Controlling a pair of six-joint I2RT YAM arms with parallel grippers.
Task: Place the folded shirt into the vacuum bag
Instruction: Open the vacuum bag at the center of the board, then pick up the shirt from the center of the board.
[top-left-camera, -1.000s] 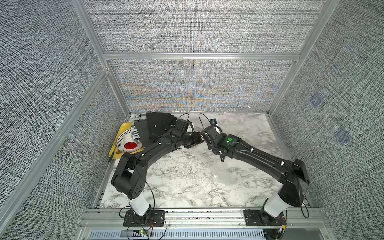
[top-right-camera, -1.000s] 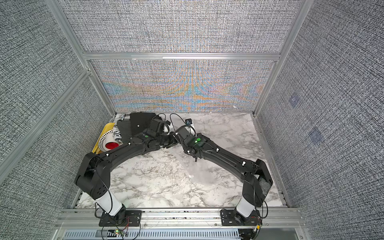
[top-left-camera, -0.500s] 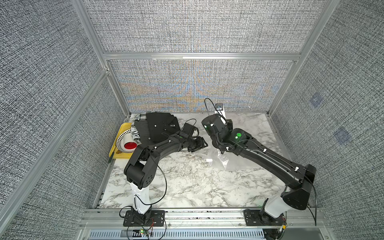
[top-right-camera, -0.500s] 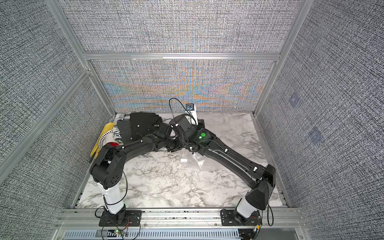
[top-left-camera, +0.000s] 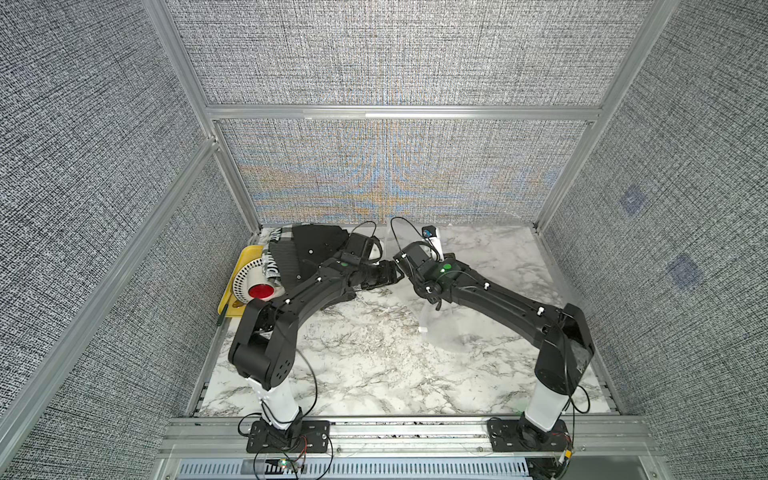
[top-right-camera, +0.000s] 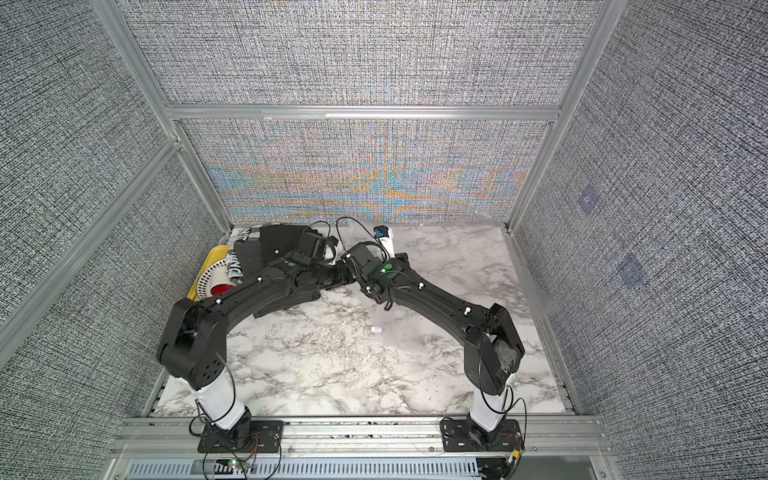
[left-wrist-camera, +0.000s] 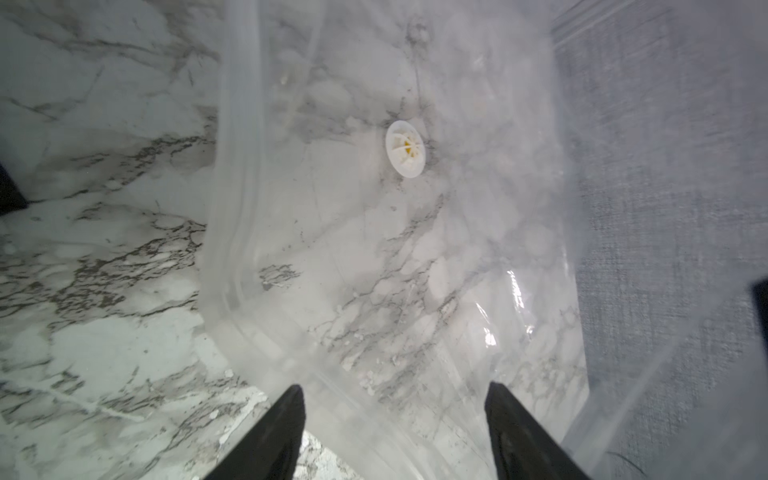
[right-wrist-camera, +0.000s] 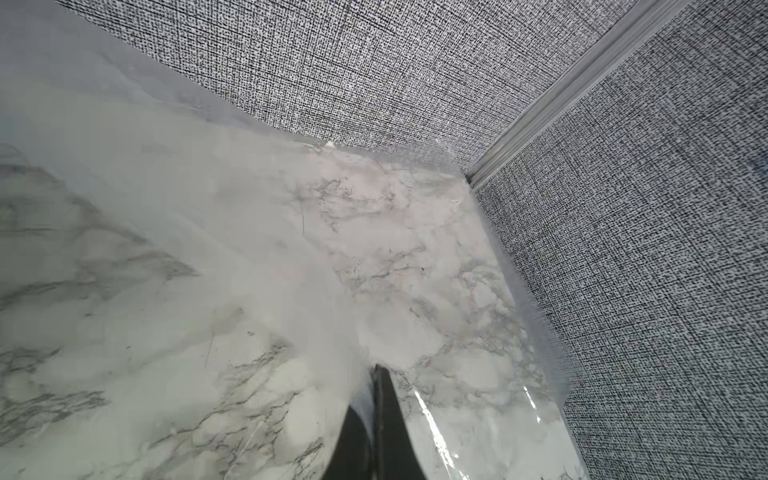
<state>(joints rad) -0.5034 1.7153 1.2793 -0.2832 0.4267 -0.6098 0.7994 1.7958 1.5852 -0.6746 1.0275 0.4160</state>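
Rear-centre, right end effector (right-wrist-camera: 376, 376) apparently pinches vacuum bag (right-wrist-camera: 436, 257).

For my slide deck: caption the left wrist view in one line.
Left gripper, jaws open, at the edge of the vacuum bag; round white valve visible against the marble table.

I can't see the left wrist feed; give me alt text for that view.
A clear plastic bag fills most of the view, its thick sealing edge passing between the left hand's two open black fingers. A round white valve sits on the bag, and the marble table shows beside and through it.
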